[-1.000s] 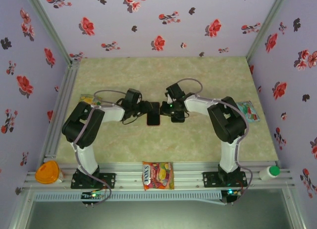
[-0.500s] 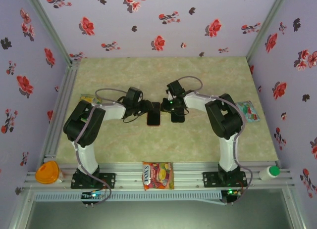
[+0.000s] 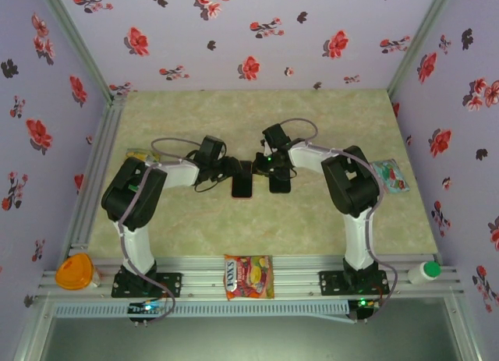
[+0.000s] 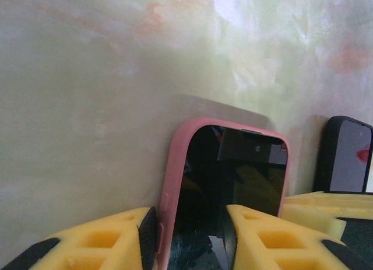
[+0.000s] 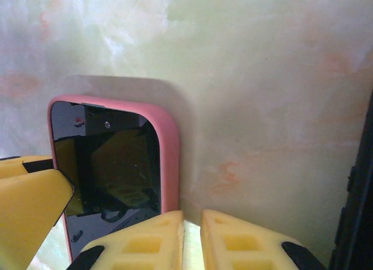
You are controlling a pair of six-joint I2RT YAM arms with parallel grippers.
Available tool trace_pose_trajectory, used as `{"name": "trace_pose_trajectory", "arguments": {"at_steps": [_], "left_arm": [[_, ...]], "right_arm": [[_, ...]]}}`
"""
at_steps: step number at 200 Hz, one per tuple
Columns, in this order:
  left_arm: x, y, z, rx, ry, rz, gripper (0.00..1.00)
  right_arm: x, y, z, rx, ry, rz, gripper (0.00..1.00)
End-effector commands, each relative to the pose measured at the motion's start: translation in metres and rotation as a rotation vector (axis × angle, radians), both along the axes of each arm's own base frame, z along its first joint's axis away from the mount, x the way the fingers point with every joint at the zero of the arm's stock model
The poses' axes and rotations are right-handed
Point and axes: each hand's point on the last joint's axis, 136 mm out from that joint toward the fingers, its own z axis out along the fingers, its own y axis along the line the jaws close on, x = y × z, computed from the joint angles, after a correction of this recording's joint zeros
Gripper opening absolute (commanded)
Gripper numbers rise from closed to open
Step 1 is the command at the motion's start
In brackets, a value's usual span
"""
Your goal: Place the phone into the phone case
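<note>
The phone (image 3: 242, 182) lies flat mid-table, its dark screen (image 4: 233, 176) framed by the pink phone case (image 4: 175, 165) around its edges. My left gripper (image 4: 189, 220) stands astride the case's left edge. One pad touches the pink side and the other finger rests over the screen, jaws apart. My right gripper (image 5: 192, 220) sits just beside the case's (image 5: 169, 147) right edge. Its jaws are almost together with nothing in the slit. In the top view the two grippers (image 3: 230, 171) (image 3: 261, 171) meet at the phone's far end.
A black phone-like slab (image 3: 279, 182) lies right of the pink case, also seen as a slab (image 4: 344, 156) in the left wrist view. Snack packets lie at the left (image 3: 139, 154) and right (image 3: 390, 175) table edges. A candy bag (image 3: 249, 277), orange lid (image 3: 74, 271) and white bottle (image 3: 425, 272) sit on the front rail.
The right arm has swung slightly left toward the phone. The left arm has shifted a little. The phone and the black slab stay where they were.
</note>
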Motion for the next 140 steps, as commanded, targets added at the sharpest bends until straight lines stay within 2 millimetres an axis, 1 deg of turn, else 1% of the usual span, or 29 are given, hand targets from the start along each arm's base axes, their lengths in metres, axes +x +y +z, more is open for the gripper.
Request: {"name": "trace_pose_trajectory", "arguments": {"at_steps": [1,32,101,140], "left_arm": [[0.019,-0.029,0.005,-0.057,-0.088,-0.058,0.39],[0.023,-0.031,0.005,-0.054,-0.089,-0.061,0.39],[0.029,-0.034,0.006,-0.049,-0.091,-0.068,0.4],[0.032,-0.029,0.007,-0.046,-0.091,-0.054,0.39]], "right_arm": [[0.016,0.013,-0.004,0.022,-0.041,0.007,0.18],[0.023,0.013,-0.004,0.021,-0.044,-0.001,0.18],[0.041,0.015,0.005,0.031,-0.065,-0.004,0.18],[0.042,0.014,0.005,0.027,-0.059,0.0,0.18]]}}
